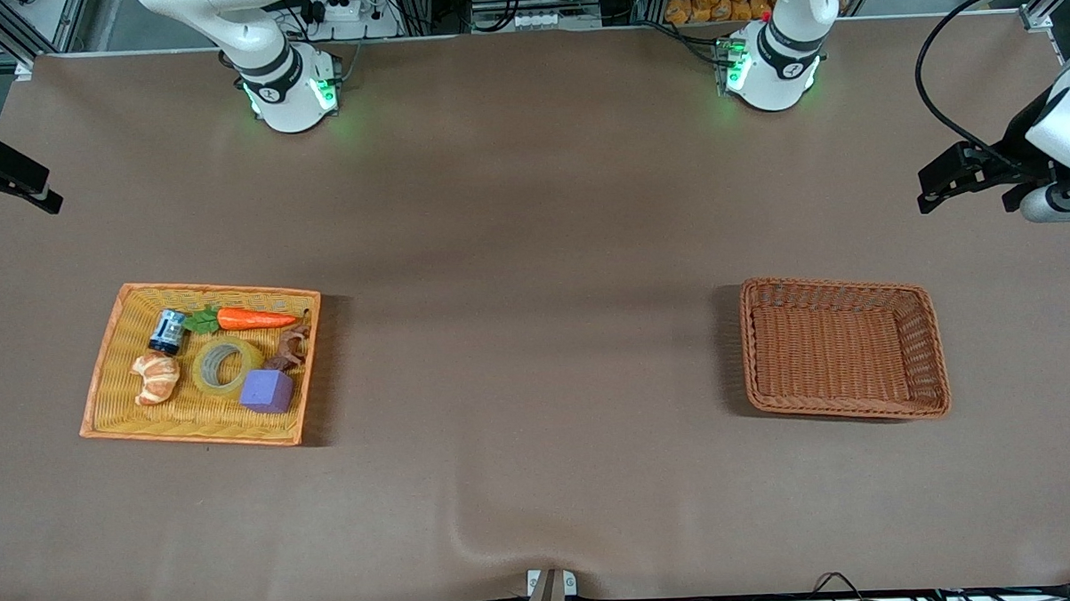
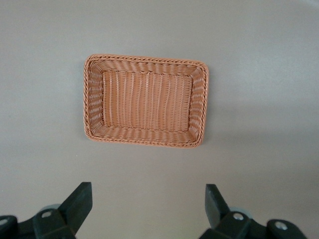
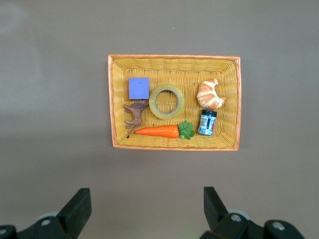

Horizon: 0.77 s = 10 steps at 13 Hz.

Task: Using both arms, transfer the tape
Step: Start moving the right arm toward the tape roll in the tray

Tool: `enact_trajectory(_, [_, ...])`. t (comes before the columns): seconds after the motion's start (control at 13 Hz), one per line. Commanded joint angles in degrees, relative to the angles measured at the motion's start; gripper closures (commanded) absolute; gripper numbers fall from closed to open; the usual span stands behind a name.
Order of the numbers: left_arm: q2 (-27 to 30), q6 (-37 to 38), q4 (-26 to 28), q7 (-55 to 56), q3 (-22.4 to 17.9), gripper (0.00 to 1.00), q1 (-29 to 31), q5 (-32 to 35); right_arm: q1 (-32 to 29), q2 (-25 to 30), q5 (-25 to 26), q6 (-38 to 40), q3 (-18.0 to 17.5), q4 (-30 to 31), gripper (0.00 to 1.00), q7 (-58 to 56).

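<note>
Yellowish translucent ring-shaped roll of tape (image 1: 227,365): flat in yellow wicker tray (image 1: 110,351), between croissant (image 1: 156,378) and purple cube (image 1: 268,391).
Left claw (image 2: 147,206): released, over brown wicker basket (image 2: 94,99).
Right claw (image 3: 146,206): released, over tray.

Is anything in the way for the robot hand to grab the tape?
Nothing covers the tape; the open right gripper hangs high over it. But the purple cube touches it, and the croissant and carrot crowd close.
</note>
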<state>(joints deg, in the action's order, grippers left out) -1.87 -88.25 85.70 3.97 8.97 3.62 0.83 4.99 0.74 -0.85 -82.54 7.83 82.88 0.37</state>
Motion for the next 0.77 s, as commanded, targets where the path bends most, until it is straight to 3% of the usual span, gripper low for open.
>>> enact_trajectory(0.0, [0.6, 0.4, -0.1, -0.2, 0.0, 0.0, 0.0, 0.1, 0.5, -0.4, -0.2, 0.4, 0.1, -0.4, 0.0, 0.0])
enact_trajectory(0.31, [0.5, 0.4, -0.1, -0.4, -0.1, 0.0, 0.5, -0.6, 0.5, -1.1, 0.0, 0.3, 0.0, 0.3, 0.0, -1.2])
enact_trajectory(0.54, [0.6, 0.4, 0.6, 0.2, 0.0, 0.0, 0.3, -1.0, 1.4, -7.2, -0.5, 0.1, 0.0, 0.6, 0.0, -13.7])
enact_trajectory(0.69, [0.7, 0.3, 0.7, 0.9, 0.3, 0.0, 0.4, -1.0, 2.5, -12.2, -0.6, -3.9, 0.0, 1.2, 0.0, -15.6])
